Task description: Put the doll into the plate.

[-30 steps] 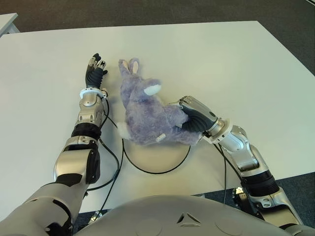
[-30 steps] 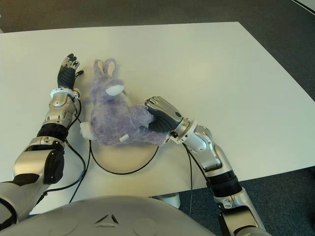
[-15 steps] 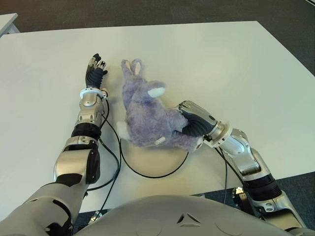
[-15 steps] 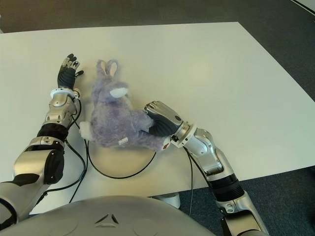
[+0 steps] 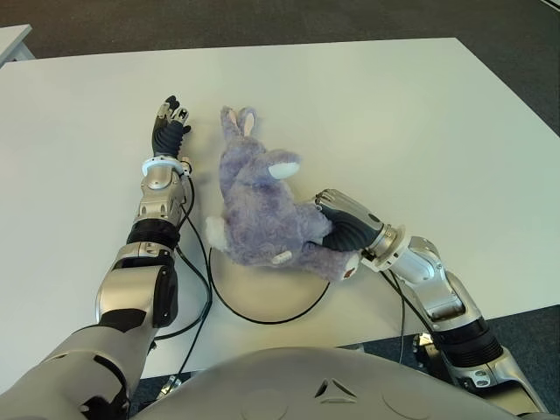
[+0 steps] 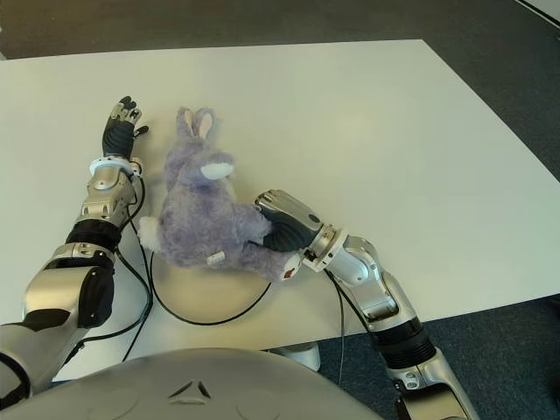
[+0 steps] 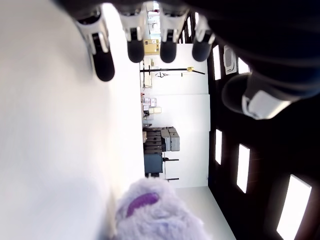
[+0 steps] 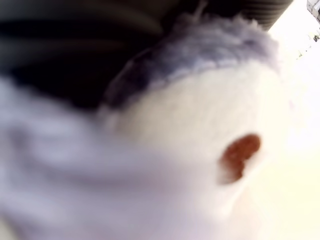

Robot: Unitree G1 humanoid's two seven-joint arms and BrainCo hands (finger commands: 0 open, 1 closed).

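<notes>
Doll (image 5: 262, 210) — a fluffy purple bunny — is being held by the right hand (image 5: 343, 229), whose fingers are wrapped around its back end. In the right wrist view mostly the bunny is being seen, pressed right up close. The bunny's bottom half is being carried over the plate (image 5: 262, 302), a pale round dish with a dark rim near the front edge of the white table (image 5: 420, 114). Its head and ears are hanging out past the far rim, toward the left hand.

Compared with a second ago, the bunny is being brought a little nearer to the robot and turned a bit, and the right hand is being seen lower and closer to the plate. More of the plate's front is being uncovered. This probably means the doll is being lowered into place, and the job is nearly finished. It cannot be told whether the doll is touching the plate yet.

The left hand (image 5: 170, 129) is being kept still above the table just left of the bunny's ears, fingers straight and holding nothing.

A letting-go is probably needed next — but the head may flop off the plate.
</notes>
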